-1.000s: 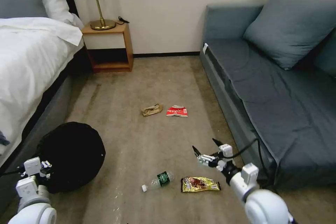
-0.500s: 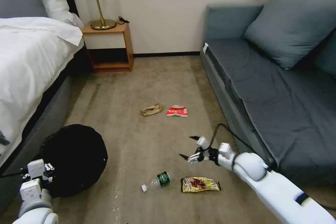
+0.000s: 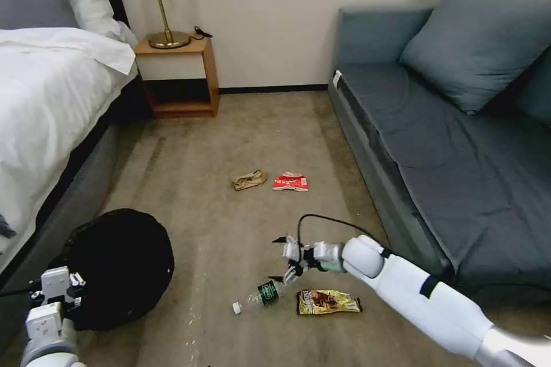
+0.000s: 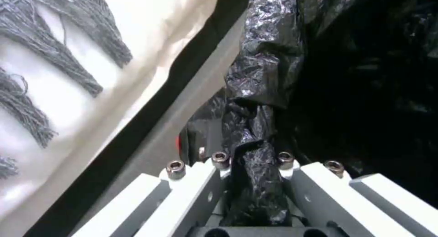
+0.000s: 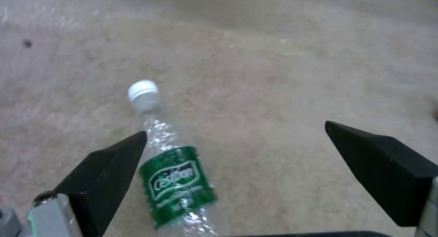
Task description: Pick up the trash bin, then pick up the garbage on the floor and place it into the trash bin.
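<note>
The trash bin (image 3: 120,264), lined with a black bag, tilts by the bed at the lower left. My left gripper (image 3: 73,293) is shut on its bag-covered rim (image 4: 255,134); in the left wrist view the gripper (image 4: 253,159) pinches crumpled black plastic. My right gripper (image 3: 282,259) hangs open just above the clear bottle with green label (image 3: 259,295). In the right wrist view the bottle (image 5: 176,175) lies near one black fingertip (image 5: 114,161) of the gripper (image 5: 235,134). The yellow-brown wrapper (image 3: 328,301), tan paper wad (image 3: 249,180) and red-white packet (image 3: 290,182) lie on the carpet.
A bed (image 3: 46,103) with white sheets runs along the left. A wooden nightstand (image 3: 181,77) with a lamp stands at the far wall. A blue-grey sofa (image 3: 447,143) lines the right side. Open carpet lies between them.
My right arm has swung left and down, bringing the open gripper from beside the sofa to just over the bottle. The bin in my left gripper has shifted slightly.
</note>
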Motion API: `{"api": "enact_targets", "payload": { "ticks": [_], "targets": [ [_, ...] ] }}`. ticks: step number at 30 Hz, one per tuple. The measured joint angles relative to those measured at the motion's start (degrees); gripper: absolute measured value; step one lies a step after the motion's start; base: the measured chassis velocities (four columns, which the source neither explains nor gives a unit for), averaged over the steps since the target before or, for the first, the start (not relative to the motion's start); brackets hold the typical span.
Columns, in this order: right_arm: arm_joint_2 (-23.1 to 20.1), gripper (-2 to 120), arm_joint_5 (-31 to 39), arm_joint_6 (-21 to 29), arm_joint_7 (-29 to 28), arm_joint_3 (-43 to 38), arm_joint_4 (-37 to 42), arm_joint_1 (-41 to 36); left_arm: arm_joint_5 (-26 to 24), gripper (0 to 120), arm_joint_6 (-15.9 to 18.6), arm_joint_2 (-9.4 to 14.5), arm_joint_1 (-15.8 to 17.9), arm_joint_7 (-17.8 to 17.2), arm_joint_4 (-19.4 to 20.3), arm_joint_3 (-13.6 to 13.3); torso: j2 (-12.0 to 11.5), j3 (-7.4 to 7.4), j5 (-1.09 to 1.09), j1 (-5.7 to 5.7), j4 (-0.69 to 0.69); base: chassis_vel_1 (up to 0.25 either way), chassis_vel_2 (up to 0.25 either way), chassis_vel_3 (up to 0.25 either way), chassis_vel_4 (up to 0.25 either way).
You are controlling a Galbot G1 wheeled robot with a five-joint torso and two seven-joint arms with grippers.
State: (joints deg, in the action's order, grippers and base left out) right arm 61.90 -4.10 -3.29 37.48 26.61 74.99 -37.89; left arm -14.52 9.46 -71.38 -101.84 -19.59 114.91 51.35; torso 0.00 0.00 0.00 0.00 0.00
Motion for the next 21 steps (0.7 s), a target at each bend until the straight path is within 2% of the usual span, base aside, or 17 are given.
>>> {"api": "enact_targets", "payload": {
  "ticks": [4, 21],
  "targets": [
    [2.7, 100, -3.7, -1.4, -0.4, 1.9, -3.6, 0.3, 0.9, 3, -0.8, -0.4, -0.7, 0.0, 0.0, 0.0, 0.0, 0.0, 0.0, 0.0, 0.01, 0.0, 0.0, 0.0, 0.0],
    [7.5, 100, -12.5, -5.1, -0.1, -0.2, -12.0, -2.3, 0.9, 3, -0.8, -0.6, -2.3, 0.6, 1.5, 0.1, 0.0, 0.0, 0.0, 0.0, 0.0, 0.0, 0.0, 0.0, 0.0]
  ]
}}
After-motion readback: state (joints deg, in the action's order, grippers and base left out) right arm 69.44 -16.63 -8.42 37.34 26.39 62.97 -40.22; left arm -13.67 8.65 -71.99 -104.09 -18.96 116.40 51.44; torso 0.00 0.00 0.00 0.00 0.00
